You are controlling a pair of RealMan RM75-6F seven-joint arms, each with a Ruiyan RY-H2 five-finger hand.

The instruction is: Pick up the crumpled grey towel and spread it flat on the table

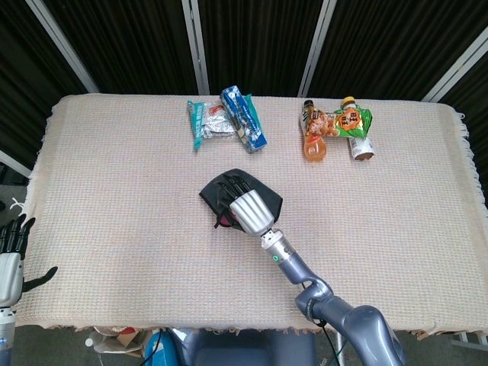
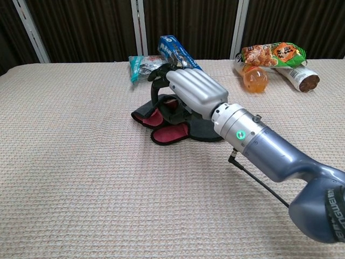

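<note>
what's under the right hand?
The crumpled grey towel, red lining showing, lies on the table cloth under the right hand. Fingertip contact is hidden.

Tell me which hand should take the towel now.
The right hand: it hangs directly over the crumpled grey towel, fingers curled down at it. The left hand sits off the table's left edge, far away.
</note>
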